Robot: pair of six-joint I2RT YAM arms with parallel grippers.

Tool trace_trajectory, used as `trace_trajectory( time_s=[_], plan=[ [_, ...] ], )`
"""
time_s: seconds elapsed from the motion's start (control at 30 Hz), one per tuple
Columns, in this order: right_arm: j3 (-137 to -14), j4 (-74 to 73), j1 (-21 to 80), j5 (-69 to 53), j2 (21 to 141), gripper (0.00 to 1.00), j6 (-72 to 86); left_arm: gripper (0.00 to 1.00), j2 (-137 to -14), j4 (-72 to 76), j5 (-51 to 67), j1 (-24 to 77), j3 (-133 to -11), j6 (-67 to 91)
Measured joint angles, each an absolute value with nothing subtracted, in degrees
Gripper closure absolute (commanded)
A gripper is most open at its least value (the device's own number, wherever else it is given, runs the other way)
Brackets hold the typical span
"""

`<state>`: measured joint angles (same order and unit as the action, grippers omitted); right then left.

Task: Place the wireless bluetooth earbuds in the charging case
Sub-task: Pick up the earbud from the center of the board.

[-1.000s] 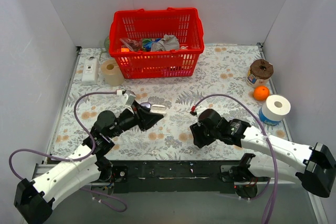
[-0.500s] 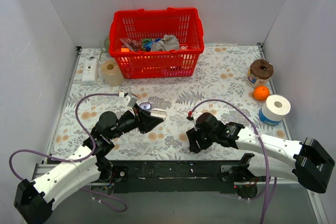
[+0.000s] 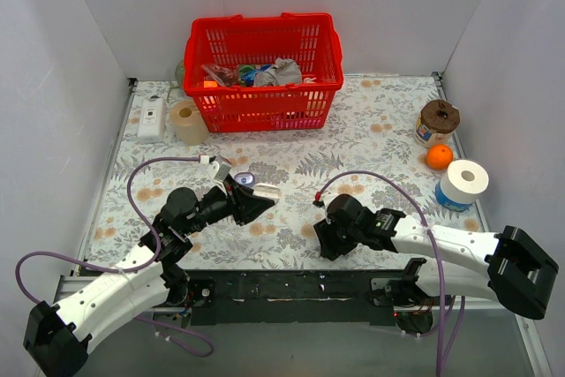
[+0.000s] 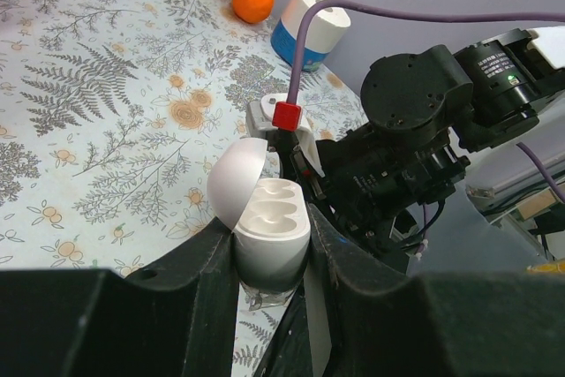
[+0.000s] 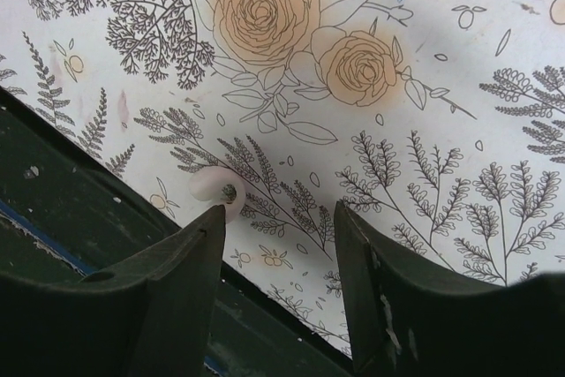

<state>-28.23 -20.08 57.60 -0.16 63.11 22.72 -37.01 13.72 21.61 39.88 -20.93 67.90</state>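
My left gripper (image 3: 256, 193) is shut on the charging case (image 4: 269, 231), a glossy pale rounded case held above the table. Its lid (image 4: 237, 181) is hinged open and its two moulded hollows are empty. The case also shows in the top view (image 3: 251, 184). My right gripper (image 3: 325, 240) is open and low over the table by the front edge. In the right wrist view one tiny pale earbud (image 5: 214, 186) lies on the floral cloth, touching the tip of the left finger (image 5: 199, 245), outside the gap of the right gripper (image 5: 278, 218). No second earbud shows.
A red basket (image 3: 263, 72) with clutter stands at the back. A tape roll (image 3: 187, 121) and a white remote (image 3: 152, 118) are back left. A jar (image 3: 437, 123), an orange (image 3: 439, 157) and a white roll (image 3: 462, 184) are at the right. The dark front rail (image 5: 53, 218) is just beside the earbud.
My right gripper has moved toward the near side and down to the table's front edge. My left gripper shifted slightly with the case, then stayed still.
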Motion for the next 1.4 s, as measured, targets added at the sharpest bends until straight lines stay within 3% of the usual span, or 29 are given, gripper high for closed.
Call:
trace_trajectory(
  time_s=[0.37, 0.63, 0.93, 1.27, 1.4],
  plan=[
    [-28.27, -16.36, 59.99, 1.58, 65.19, 0.42, 23.88, 1.0, -36.45, 13.56, 21.63, 39.88, -19.64, 67.99],
    [-28.29, -14.92, 61.84, 1.76, 65.87, 0.48, 25.34, 1.0, -35.83, 13.47, 21.82, 39.88, -19.09, 68.27],
    [-28.29, -13.37, 64.55, 1.1, 66.92, 0.64, 27.16, 1.0, -35.05, 13.61, 21.91, 39.88, -18.72, 68.64],
    [-28.29, -13.26, 64.71, 1.32, 66.74, 0.98, 28.34, 1.0, -34.59, 13.3, 22.0, 39.88, -18.31, 69.1],
    [-28.34, -14.57, 64.73, 2.81, 65.73, 0.99, 28.29, 1.0, -34.48, 13.28, 22.09, 39.88, -18.24, 69.25]
  ],
)
